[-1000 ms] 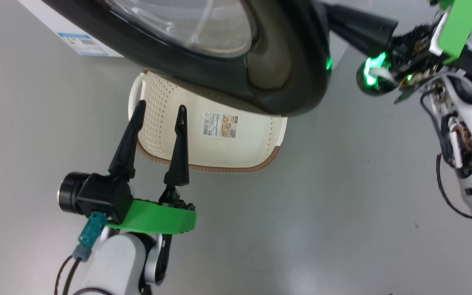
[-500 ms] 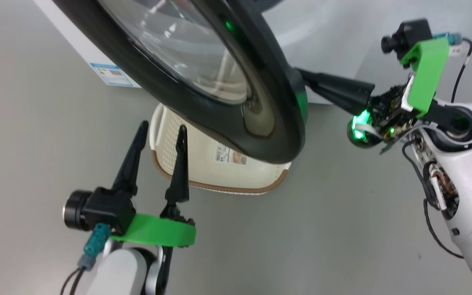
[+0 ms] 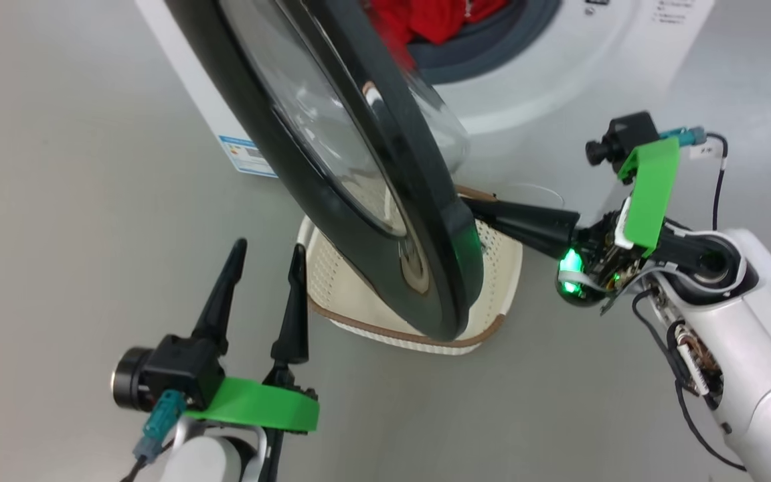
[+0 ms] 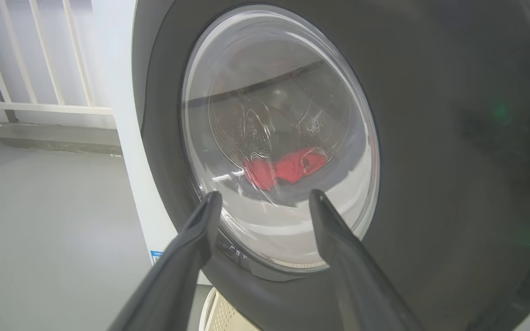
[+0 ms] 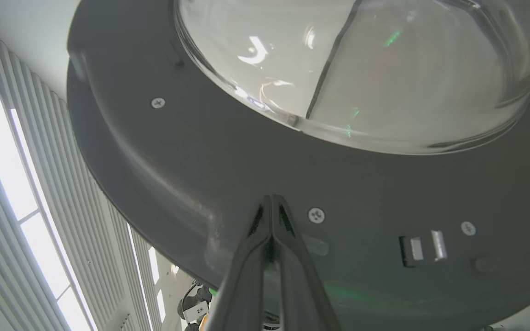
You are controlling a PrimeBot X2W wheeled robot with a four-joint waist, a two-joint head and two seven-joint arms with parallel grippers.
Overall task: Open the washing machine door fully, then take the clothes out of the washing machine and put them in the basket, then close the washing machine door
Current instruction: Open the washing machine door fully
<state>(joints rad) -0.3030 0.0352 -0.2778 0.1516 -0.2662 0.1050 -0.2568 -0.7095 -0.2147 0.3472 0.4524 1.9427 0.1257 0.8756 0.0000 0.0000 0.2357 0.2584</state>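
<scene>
Behind, pinched right claw [image 5: 272, 199] touches the door [image 5: 177, 165].

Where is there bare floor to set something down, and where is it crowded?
Bare floor left of the left gripper, and between basket and right arm. Crowded: the door hangs over the basket, right gripper at its inner face.

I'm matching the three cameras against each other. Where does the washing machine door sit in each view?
Head view: the washing machine door slants from top centre down to mid-picture, nearly edge-on, above the basket.
Left wrist view: the door's outer face covers the centre and right.
Right wrist view: its dark inner face spans the middle.
Shared landmark: the glass window.
</scene>
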